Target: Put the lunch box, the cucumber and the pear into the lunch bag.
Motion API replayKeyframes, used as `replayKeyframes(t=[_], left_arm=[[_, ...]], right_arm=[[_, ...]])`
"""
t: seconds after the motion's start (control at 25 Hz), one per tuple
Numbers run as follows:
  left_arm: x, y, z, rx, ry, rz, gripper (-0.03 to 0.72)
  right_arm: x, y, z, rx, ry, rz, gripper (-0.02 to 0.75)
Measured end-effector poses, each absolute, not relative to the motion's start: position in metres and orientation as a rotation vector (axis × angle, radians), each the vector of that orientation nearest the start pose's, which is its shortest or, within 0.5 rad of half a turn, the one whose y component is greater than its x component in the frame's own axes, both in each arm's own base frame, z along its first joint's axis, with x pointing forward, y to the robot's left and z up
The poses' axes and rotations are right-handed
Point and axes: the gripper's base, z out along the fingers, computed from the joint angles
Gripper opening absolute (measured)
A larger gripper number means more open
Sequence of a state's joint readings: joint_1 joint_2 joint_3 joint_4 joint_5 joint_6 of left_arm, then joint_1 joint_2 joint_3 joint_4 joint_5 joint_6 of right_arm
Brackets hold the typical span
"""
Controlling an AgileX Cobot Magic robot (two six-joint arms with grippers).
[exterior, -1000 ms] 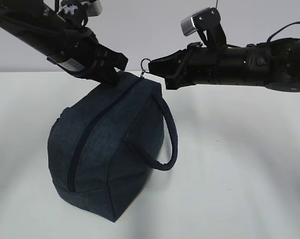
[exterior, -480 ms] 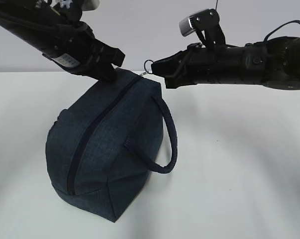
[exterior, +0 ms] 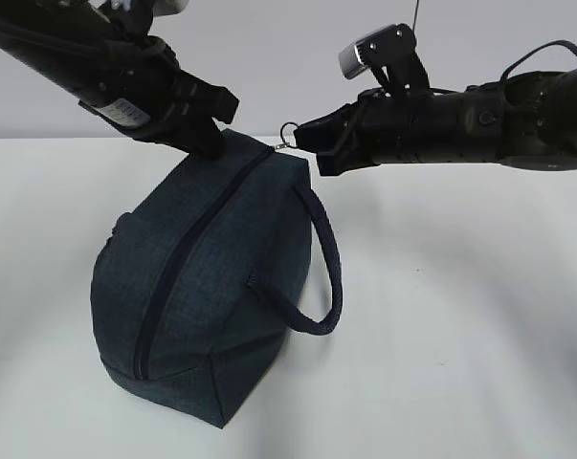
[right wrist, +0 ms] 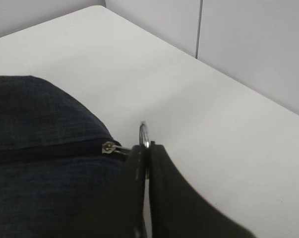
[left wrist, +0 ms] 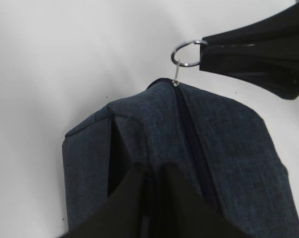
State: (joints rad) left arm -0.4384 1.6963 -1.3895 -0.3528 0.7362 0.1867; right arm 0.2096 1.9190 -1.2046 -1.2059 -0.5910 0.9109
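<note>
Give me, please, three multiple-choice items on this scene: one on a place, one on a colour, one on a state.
1. Where is the ring pull?
A. at the end of the zipper nearest the right gripper
B. halfway along the zipper
C. on the handle

2. What colour is the bag?
A. red
B. dark navy
C. yellow

3. What state is the zipper in?
A. wide open
B. half open
C. closed along the length in view

Answers: 1 A, since the left wrist view shows the ring at the bag's end, pinched by the right gripper. 2 B, the fabric is dark navy in every view. 3 C, no gap shows along it, while the left gripper pinches the fabric.
</note>
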Motion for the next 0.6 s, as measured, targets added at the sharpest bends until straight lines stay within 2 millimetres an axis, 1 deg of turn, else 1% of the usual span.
replayKeyframes(t=[0.36,0.6], left_arm=[[0.331,-0.180,0.296,0.572,2.463,-0.520,0.027],[0.325,-0.178,0.305,0.586,2.449,-0.525,0.027]], right_arm=[[0.403,0.133,0.210,-0.769,1.801,0.507,0.000],[0.405,0.135,0.206,-0.756,1.808,0.542,0.000]])
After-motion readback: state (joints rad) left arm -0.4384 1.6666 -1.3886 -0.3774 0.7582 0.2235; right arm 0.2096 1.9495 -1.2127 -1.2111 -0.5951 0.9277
